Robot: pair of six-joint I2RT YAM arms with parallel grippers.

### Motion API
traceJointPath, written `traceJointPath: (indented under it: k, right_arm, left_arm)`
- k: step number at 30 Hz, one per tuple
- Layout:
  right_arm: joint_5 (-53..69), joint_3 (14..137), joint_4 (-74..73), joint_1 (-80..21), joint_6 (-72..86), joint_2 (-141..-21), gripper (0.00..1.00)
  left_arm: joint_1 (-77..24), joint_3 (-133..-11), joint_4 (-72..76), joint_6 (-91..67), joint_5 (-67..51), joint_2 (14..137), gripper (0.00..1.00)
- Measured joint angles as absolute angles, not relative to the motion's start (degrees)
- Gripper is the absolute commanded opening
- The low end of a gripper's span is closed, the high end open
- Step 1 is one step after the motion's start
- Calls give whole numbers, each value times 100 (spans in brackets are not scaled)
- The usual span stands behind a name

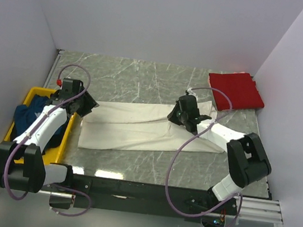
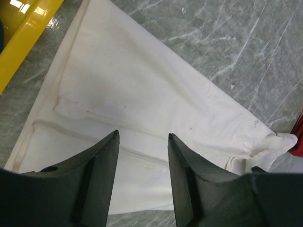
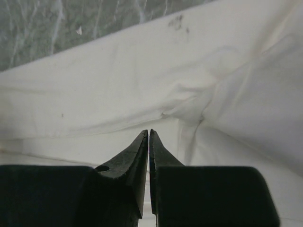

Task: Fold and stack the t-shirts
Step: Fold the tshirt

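My right end effector (image 3: 148,132) is closed, its tips meeting with no gap. I see no fold of cloth between them, so I cannot say that it has caught anything. It sits low over a puckered crease in the cream-white t-shirt (image 1: 132,128). If I lift from here with nothing pinched, the fold will not form. If I have only one ply, the shirt could drag sideways and bunch.

My left end effector (image 2: 143,137) is partly open and holds nothing, hovering over the shirt's left end, just beside the yellow tray (image 2: 28,33). A careless descent there could snag the tray rim.

The shirt lies stretched across the marbled worktop (image 1: 145,79). The red t-shirt (image 1: 235,90) lies folded at the far right corner, and the dark blue t-shirt (image 1: 27,116) is heaped in the tray.
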State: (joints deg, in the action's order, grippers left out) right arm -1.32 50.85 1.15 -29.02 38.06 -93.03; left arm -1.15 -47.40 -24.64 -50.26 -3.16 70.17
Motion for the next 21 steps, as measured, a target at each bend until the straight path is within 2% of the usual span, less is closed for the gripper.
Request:
traceJointPath:
  k: [9,21]
  right_arm:
    - [-344,4823,-10,-2416,3699,-9008,11]
    - [-228,4729,86,-2386,3640,-9406,11]
  left_arm:
    - [-139,-4764,-2473,-5024,-311,7017,50]
    - [-139,-4814,-2469,-5024,-309,7022,50]
